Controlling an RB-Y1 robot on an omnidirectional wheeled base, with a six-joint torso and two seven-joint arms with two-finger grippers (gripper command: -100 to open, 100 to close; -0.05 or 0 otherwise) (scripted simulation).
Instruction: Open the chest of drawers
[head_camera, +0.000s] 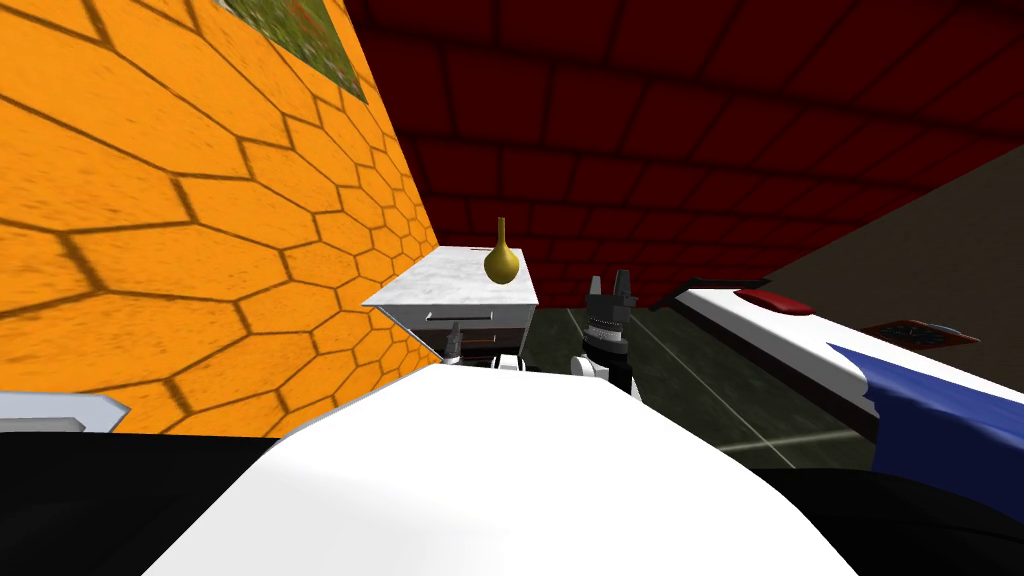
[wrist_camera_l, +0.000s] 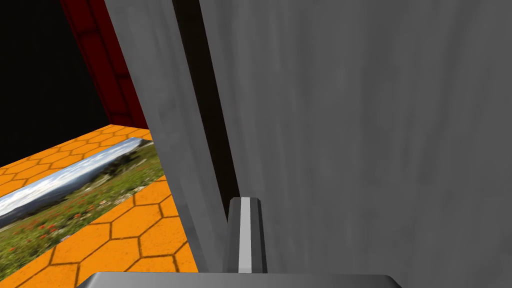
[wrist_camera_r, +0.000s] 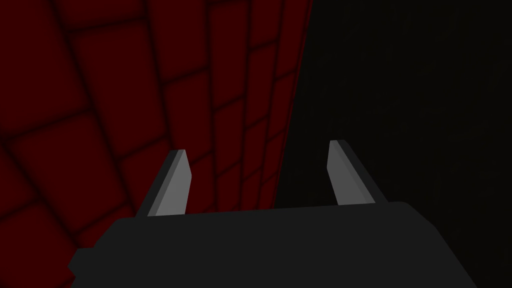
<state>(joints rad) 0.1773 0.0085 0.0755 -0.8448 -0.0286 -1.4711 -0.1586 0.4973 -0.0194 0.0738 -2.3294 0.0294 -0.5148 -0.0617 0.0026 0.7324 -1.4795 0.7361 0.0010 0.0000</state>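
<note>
Against the orange hexagon wall (head_camera: 150, 200) stands the chest of drawers (head_camera: 470, 290), its pale top running back along that wall, its drawer front with a level bar handle (head_camera: 460, 315) facing me. At that front sits the left gripper (head_camera: 455, 340), open or closed I cannot tell; its wrist view adds the chest's grey panels (wrist_camera_l: 375, 125) parted by a dark slit (wrist_camera_l: 210, 110). Beside the chest, apart from it, the right gripper (head_camera: 611, 285) spreads its fingers (wrist_camera_r: 175, 180) wide, empty; a yellow vase (head_camera: 501, 258) tops the chest.

Orange hexagon wall (head_camera: 150, 200) meets red brick wall (head_camera: 650, 120) over dark floor (head_camera: 680, 370).
</note>
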